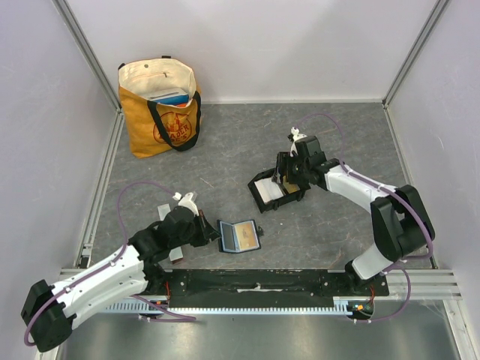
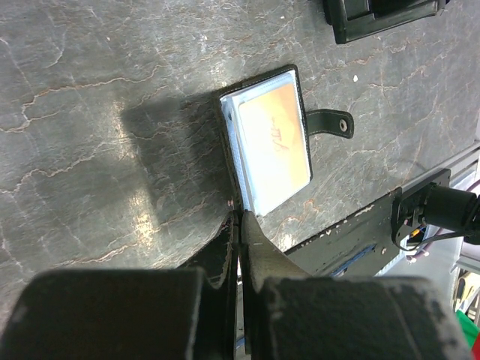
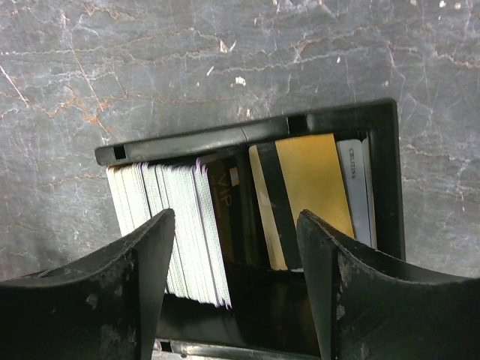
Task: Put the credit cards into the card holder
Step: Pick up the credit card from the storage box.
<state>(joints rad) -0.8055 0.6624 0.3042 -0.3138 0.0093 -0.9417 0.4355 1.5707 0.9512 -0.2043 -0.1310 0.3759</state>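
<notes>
Right end effector (image 3: 234, 225) spread wide over the card holder (image 3: 247, 131), gripping nothing; its wrist view shows an orange-gold card (image 3: 311, 187) and a pale card stack (image 3: 172, 217) inside; left end effector (image 2: 240, 221), well apart from the holder, pressed together beside the wallet (image 2: 330, 120) bearing an orange card (image 2: 274, 139).

I see a dark grey tabletop (image 2: 90, 90) with a matt, veined, stone-like face. The black two-compartment card holder tray (image 3: 247, 129) reads as smooth, faintly shiny plastic, and the orange-gold card (image 3: 315, 180) in it as smooth plastic. The black folding wallet (image 2: 271, 146) looks grainy and leather-like, with a glossy clear window. The mustard tote bag (image 1: 146, 129) is coarse cloth.
</notes>
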